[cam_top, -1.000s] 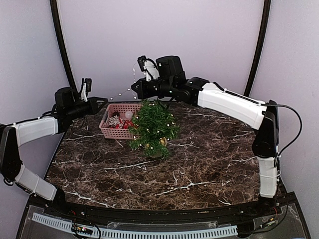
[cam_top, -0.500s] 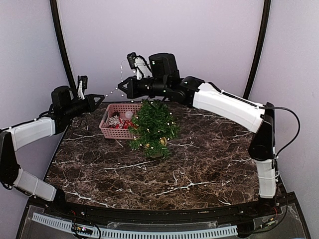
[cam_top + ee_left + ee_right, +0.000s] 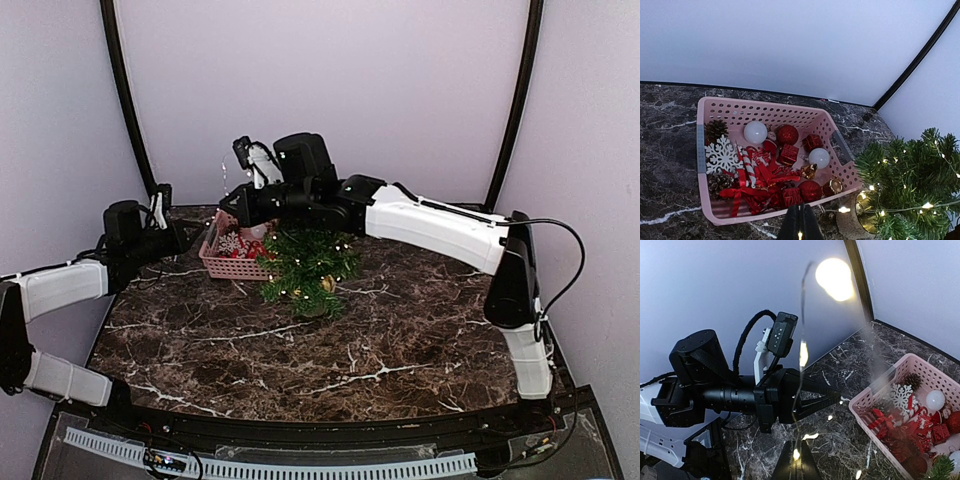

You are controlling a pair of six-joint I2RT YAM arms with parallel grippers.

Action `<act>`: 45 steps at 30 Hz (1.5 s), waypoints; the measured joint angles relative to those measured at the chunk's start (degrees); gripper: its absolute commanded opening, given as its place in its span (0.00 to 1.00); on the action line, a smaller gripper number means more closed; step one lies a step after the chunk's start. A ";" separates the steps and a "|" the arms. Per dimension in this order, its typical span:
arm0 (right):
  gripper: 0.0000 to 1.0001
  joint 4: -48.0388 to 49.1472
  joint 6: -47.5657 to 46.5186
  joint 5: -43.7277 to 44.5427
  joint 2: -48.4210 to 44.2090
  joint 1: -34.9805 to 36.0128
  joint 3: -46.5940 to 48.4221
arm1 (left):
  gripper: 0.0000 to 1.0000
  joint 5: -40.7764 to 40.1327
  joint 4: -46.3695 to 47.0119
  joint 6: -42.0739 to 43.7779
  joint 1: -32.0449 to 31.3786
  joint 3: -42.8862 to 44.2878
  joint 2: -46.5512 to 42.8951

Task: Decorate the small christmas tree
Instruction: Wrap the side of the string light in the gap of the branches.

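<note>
Marble table (image 3: 420,340), lilac walls (image 3: 330,80), small christmas tree (image 3: 310,265), light string (image 3: 803,355)

The left arm (image 3: 60,285) bends out to the left side, then reaches forward and lies low. Its left claw (image 3: 188,236) points to the right, and its two fingers (image 3: 800,224) are pressed tight together (no gap between them). The right arm (image 3: 430,218) goes up from its base, bends at the elbow and stretches a long way across to the left. Its wrist sits high. The right claw (image 3: 232,197) points left and a bit down, just above the left claw and close to it. Its fingers (image 3: 795,462) are squeezed together too, pinching a thin string of lights (image 3: 803,355) that runs up from the tips. The two claws face each other.
</note>
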 measured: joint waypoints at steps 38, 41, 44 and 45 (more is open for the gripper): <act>0.00 13.42 3.26 -5.38 -25.27 3.72 -45.33 | 0.77 6.88 -18.43 -0.96 -1.38 1.07 -20.22; 0.00 15.98 4.28 -6.16 -28.41 3.72 -50.90 | 0.77 8.31 -19.32 -1.25 -2.34 1.07 -22.64; 0.00 18.80 5.33 -6.32 -30.34 3.72 -54.99 | 0.77 9.03 -19.32 -1.70 -4.13 1.07 -24.28; 0.00 20.06 5.79 -6.32 -30.91 3.72 -56.46 | 0.77 8.92 -19.32 -1.95 -5.53 1.07 -24.41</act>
